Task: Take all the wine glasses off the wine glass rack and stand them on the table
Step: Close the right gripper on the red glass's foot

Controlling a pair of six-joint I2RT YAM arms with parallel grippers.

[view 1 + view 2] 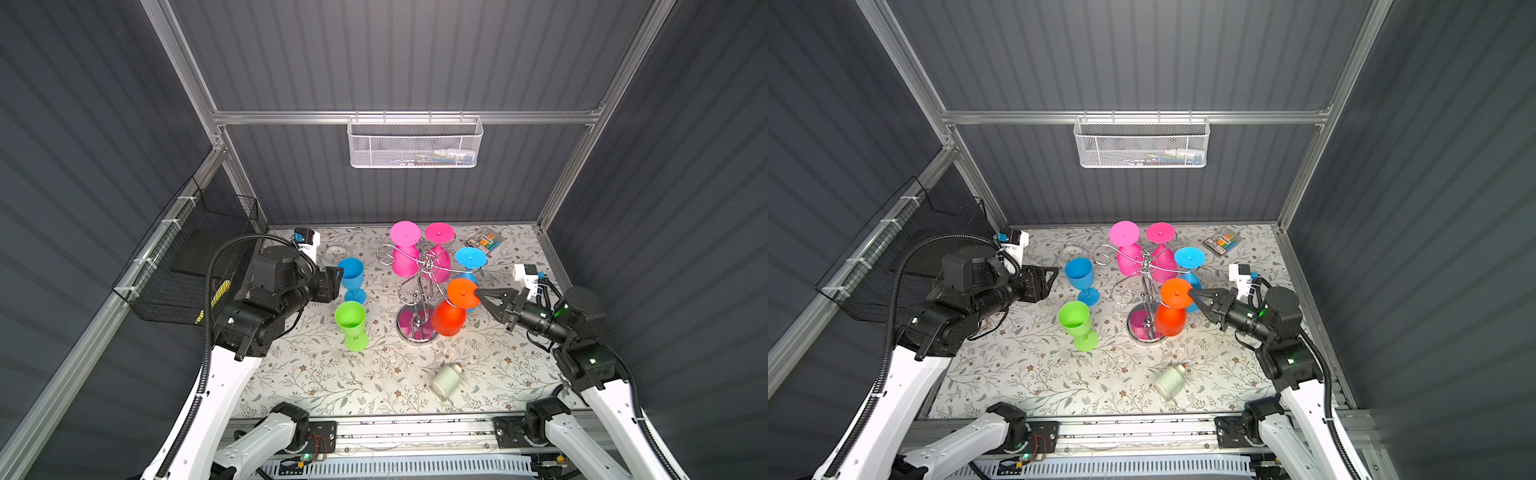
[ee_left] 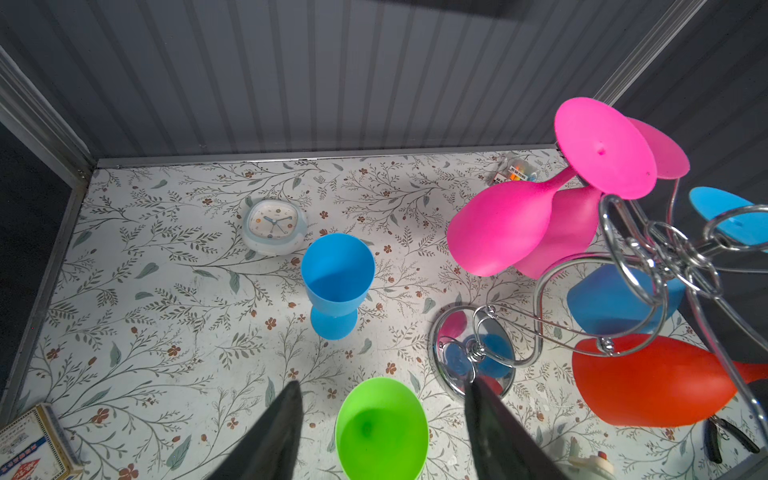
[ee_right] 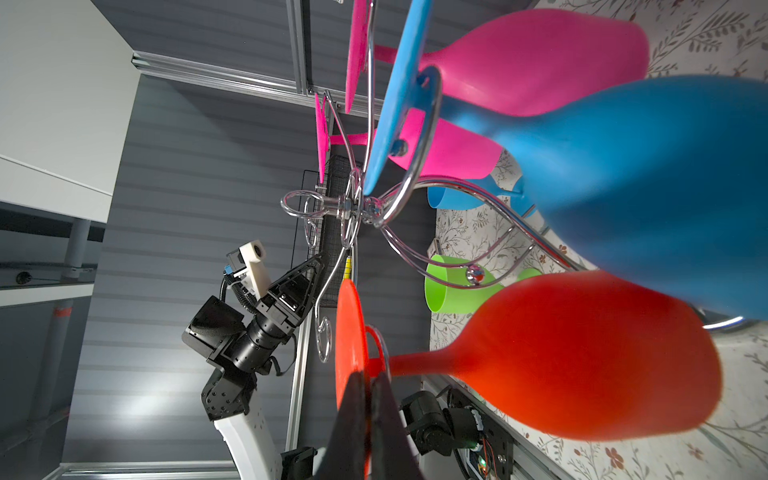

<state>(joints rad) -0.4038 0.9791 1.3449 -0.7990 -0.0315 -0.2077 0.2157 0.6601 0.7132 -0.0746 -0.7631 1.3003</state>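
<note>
The chrome wine glass rack stands mid-table. An orange wine glass hangs upside down from its front right arm. My right gripper is shut on the edge of that glass's round foot. Two pink glasses and a blue one also hang on the rack. My left gripper is open and empty, left of the rack, above the green glass.
A blue glass and the green glass stand upright left of the rack. A clock lies behind them, a white bottle lies in front, a marker pack at the back right. A black wire basket hangs on the left wall.
</note>
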